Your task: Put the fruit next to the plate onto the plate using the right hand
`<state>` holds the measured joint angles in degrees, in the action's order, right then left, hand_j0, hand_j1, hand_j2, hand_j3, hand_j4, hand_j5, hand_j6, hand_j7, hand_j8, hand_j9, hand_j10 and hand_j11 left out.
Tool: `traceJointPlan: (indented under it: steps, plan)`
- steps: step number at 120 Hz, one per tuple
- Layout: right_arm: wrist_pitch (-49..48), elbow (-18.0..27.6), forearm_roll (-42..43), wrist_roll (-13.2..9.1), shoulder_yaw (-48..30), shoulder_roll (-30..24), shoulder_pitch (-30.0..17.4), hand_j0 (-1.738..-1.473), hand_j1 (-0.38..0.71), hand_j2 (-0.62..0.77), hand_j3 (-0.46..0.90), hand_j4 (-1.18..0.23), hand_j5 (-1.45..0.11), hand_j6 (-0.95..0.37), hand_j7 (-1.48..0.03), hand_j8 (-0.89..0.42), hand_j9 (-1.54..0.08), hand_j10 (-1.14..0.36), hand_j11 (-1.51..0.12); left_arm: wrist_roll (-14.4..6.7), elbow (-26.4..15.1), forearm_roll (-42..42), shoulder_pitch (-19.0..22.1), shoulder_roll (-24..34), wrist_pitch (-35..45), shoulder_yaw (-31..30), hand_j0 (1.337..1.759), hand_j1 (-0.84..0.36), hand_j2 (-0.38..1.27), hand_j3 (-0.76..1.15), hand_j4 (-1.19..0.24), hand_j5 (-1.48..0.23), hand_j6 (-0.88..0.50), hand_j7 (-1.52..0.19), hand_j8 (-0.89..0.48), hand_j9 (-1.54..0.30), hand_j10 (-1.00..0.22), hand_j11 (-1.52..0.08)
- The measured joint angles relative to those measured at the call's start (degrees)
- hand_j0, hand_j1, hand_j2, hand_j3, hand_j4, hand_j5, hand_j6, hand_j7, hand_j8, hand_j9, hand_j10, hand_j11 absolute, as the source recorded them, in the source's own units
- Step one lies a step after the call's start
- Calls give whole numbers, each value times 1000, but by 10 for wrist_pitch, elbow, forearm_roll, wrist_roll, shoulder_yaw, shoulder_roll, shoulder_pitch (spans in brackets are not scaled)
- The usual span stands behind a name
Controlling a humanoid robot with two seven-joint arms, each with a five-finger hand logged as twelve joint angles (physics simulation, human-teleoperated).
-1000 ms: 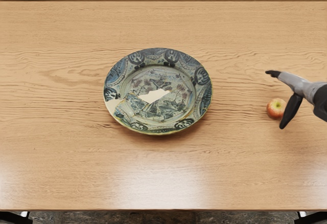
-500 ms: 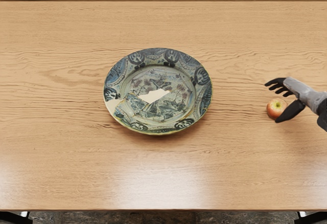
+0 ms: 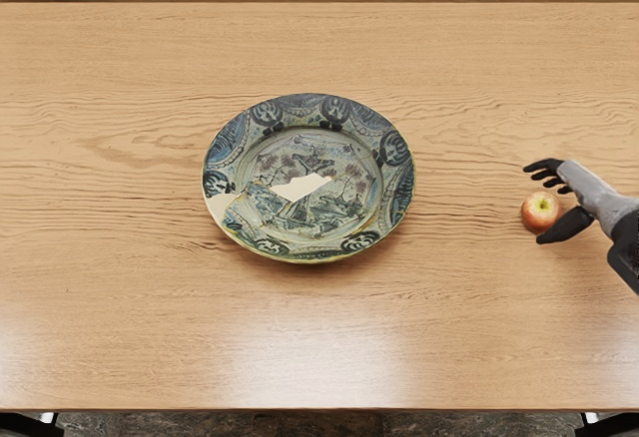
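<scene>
Right of the patterned plate [image 3: 222,146], an apple [image 3: 540,212] on the table [image 3: 120,297]; right hand [image 3: 583,191] just beside it, fingers spread, gripping nothing.

Wooden table [image 3: 120,337]: patterned plate [image 3: 309,178] at centre; small apple [image 3: 540,212] on bare wood, well right of plate.

Bright, even light, sharp render, pale sheen on the near table [image 3: 300,352], faint shadow under the plate [image 3: 225,148]

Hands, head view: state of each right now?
Left hand: not in view.
Right hand: open, fingers spread beside the apple, holding nothing.
</scene>
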<state>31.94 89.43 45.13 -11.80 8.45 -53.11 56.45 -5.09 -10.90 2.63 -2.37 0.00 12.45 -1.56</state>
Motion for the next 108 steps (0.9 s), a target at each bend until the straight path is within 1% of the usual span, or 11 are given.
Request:
traceJointPlan:
  steps: [25, 41, 45, 50, 55, 66, 90, 108]
  plan:
    - [1, -1, 1, 0, 0, 5, -7, -1658, 114, -73, 0, -393, -507, -395, -506, -394, -506, -393, -506, 0, 0, 0, 0, 0, 0, 0, 1658, 341, 2, 0, -7, -9, -7, -9, -7, -9, -7, -9]
    - [1, -1, 2, 0, 0, 9, -9, -1658, 193, -85, 0, -465, -589, -463, -594, -379, -595, -461, -594, 0, 0, 0, 0, 0, 0, 0, 1658, 341, 2, 0, -7, -9, -7, -9, -7, -9, -7, -9]
    - [1, -1, 2, -1, 0, 11, -9, -1657, 203, -83, 0, -482, -601, -474, -611, -362, -612, -448, -614, 0, 0, 0, 0, 0, 0, 0, 1658, 341, 2, 0, -7, -9, -7, -9, -7, -9, -7, -9]
    - [1, -1, 2, -1, 0, 12, -9, -1656, 206, -102, 0, -507, -606, -458, -628, -345, -626, -428, -633, 0, 0, 0, 0, 0, 0, 0, 1658, 341, 2, 0, -7, -9, -7, -9, -7, -9, -7, -9]
    - [1, -2, 2, -1, 0, 14, -9, -1656, 211, -71, 0, -526, -610, -452, -643, -331, -638, -408, -651, 0, 0, 0, 0, 0, 0, 0, 1658, 341, 2, 0, -7, -9, -7, -9, -7, -9, -7, -9]
    - [1, -4, 1, -2, -1, 16, -8, -1656, 219, -26, 0, -559, -613, -477, -666, -353, -659, -415, -679, 0, 0, 0, 0, 0, 0, 0, 1658, 341, 2, 0, -7, -9, -7, -9, -7, -9, -7, -9]
    - [-2, -6, -2, -2, 0, 17, -6, -1656, 228, 21, 0, -568, -645, -482, -689, -360, -670, -415, -703, 0, 0, 0, 0, 0, 0, 0, 1658, 341, 2, 0, -7, -9, -7, -9, -7, -9, -7, -9]
    - [-3, -5, -4, -2, 0, 17, -3, -1656, 220, 59, 0, -550, -676, -523, -693, -382, -689, -439, -706, 0, 0, 0, 0, 0, 0, 0, 1658, 341, 2, 0, -7, -9, -7, -9, -7, -9, -7, -9]
